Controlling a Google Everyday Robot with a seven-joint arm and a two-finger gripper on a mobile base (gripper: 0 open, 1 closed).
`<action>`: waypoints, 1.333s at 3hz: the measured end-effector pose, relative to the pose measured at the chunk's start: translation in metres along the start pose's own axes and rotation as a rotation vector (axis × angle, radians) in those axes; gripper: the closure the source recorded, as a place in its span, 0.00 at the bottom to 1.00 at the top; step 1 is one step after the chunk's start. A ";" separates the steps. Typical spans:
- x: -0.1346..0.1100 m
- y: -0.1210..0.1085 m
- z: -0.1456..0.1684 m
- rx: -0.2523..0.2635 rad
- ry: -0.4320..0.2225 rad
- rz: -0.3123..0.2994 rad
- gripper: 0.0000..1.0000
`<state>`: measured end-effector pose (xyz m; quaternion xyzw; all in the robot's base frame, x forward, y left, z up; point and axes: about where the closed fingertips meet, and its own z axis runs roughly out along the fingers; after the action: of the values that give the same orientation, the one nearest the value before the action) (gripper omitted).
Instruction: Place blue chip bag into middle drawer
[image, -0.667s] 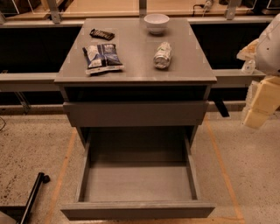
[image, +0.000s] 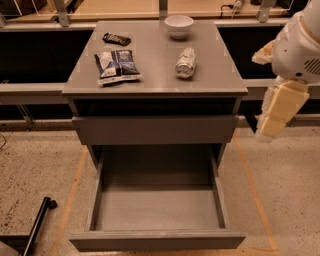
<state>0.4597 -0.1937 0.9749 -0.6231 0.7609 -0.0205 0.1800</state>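
The blue chip bag (image: 117, 65) lies flat on the left side of the grey cabinet top (image: 155, 75). The middle drawer (image: 157, 207) is pulled wide open below, and its inside looks bare. The upper drawer front (image: 155, 129) is closed. My gripper (image: 277, 114) hangs at the right of the cabinet, beside its top right corner, well above the height of the upper drawer. It is well apart from the bag and holds nothing that I can see.
A silvery-green can (image: 185, 62) lies on its side at the right of the cabinet top. A white bowl (image: 179, 25) stands at the back, and a small black packet (image: 116, 38) at the back left. A black pole (image: 36, 225) lies on the floor at the lower left.
My arm has shifted a little to the left, closer to the cabinet's right side. The bag, can and drawer have not moved.
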 end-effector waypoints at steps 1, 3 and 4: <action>-0.045 -0.018 0.023 -0.026 -0.045 -0.074 0.00; -0.075 -0.038 0.048 -0.025 -0.107 -0.084 0.00; -0.122 -0.072 0.084 -0.023 -0.193 -0.107 0.00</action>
<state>0.5723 -0.0765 0.9450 -0.6638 0.7059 0.0389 0.2439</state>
